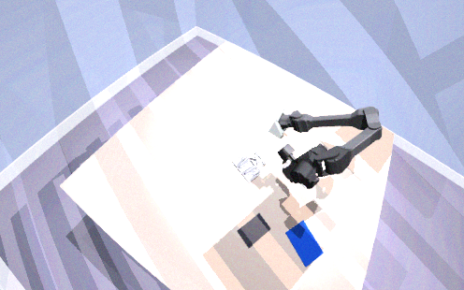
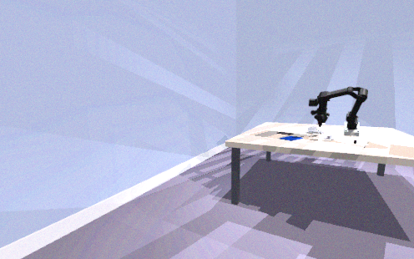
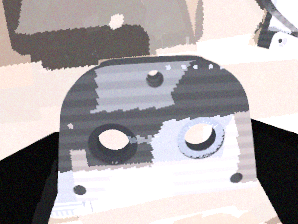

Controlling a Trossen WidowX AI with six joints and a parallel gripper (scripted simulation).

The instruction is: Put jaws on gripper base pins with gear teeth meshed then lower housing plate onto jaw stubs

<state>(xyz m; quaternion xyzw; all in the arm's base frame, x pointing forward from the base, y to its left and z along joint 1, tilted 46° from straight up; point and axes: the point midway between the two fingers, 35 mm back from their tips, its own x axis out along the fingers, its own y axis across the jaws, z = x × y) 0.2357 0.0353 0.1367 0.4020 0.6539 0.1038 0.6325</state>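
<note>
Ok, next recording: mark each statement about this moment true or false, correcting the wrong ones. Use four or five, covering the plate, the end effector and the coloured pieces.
1. The end effector holds the housing plate. True.
2. The housing plate already sits closed on the jaw stubs. False: it is between the fingers.
3. The housing plate has two large round holes side by side, with a smaller one above them. True.
4. The dark square lies on top of the blue rectangle. False: they lie apart.
5. The blue rectangle lies flat on the table. True.
</note>
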